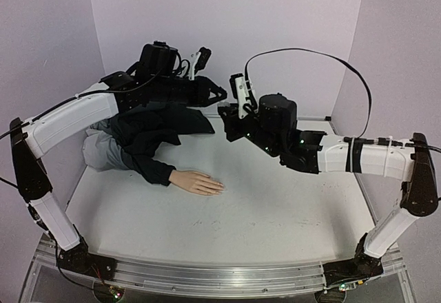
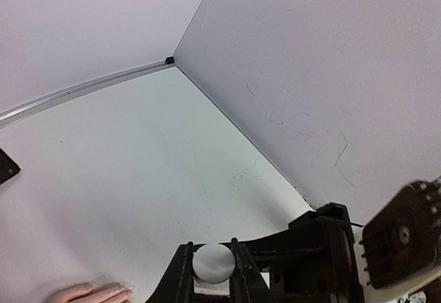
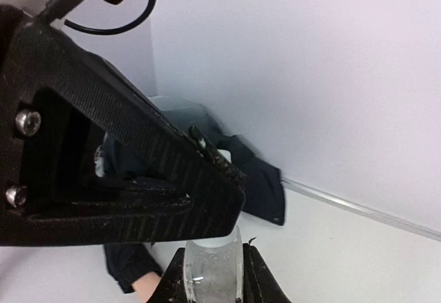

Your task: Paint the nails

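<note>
The left tool is clamped on a white round cap and the right tool on a clear bottle, while the nails tip the mannequin hand lying flat on the bench.

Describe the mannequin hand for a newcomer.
On the white table, dark clothing is heaped at the left rear. A sleeve runs out of it toward the middle; the mannequin hand at its end lies flat, the only peach-coloured thing there.
</note>
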